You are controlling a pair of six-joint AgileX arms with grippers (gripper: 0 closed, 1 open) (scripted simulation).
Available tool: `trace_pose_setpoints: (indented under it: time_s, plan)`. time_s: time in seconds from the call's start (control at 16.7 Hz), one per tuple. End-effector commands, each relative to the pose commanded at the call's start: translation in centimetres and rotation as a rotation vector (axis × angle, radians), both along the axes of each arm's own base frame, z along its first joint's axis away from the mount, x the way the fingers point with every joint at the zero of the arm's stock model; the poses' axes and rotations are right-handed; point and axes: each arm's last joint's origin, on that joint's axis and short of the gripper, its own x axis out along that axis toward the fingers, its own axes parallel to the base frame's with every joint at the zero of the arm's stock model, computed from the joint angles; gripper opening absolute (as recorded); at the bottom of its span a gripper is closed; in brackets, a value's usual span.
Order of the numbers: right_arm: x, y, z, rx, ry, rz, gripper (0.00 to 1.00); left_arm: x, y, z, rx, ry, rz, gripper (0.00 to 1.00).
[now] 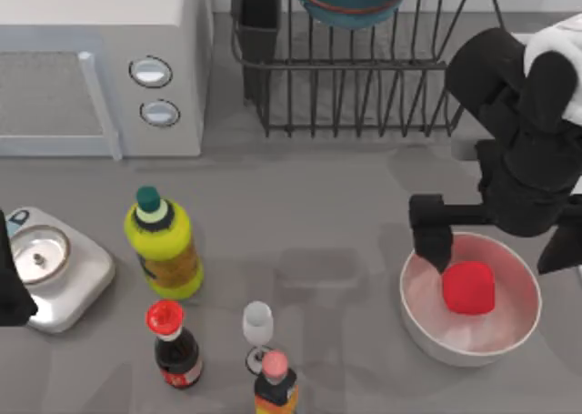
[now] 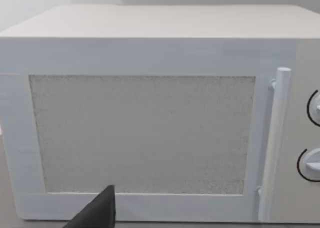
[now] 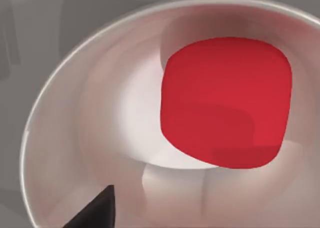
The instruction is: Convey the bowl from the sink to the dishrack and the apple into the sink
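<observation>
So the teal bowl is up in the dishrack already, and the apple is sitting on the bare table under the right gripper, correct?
Not quite. The teal bowl is in the dishrack, but the apple is not on the bare table: it lies inside the white bowl, as the top and right wrist views show. The right gripper is above it.

Red apple (image 1: 469, 287) in white bowl (image 1: 420, 318); teal bowl (image 1: 350, 0) (reddish line).

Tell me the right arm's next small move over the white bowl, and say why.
Probably lower the right tool a little and shut it on the apple. The apple lies loose in the white bowl, with one finger beside it, and the teal bowl already sits in the dishrack.
</observation>
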Motion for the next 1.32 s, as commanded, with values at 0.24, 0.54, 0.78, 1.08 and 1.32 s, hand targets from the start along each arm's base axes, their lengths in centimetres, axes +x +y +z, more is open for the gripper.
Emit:
trace_pose_setpoints:
  time_s: [0.24, 0.54, 0.78, 1.08, 1.32]
  plan:
    - [0.0, -0.2, -0.7, -0.005, 0.009, -0.005, 1.0, 0.0, 0.0, 0.0, 0.0, 0.0, 0.0, 1.0]
    - [0.6, 0.2, -5.5, 0.009, -0.015, -0.001, 1.0, 0.0, 0.0, 0.0, 0.0, 0.0, 0.0, 1.0]
    - [0.3, 0.1, -9.7, 0.009, -0.015, 0.0, 1.0, 0.0, 0.0, 0.0, 0.0, 0.0, 0.0, 1.0]
    - [0.0, 0.0, -10.6, 0.0, 0.0, 0.0, 1.0, 0.0, 0.0, 0.0, 0.0, 0.0, 0.0, 1.0]
    - [0.0, 0.0, -10.6, 0.0, 0.0, 0.0, 0.7, 0.0, 0.0, 0.0, 0.0, 0.0, 0.0, 1.0]
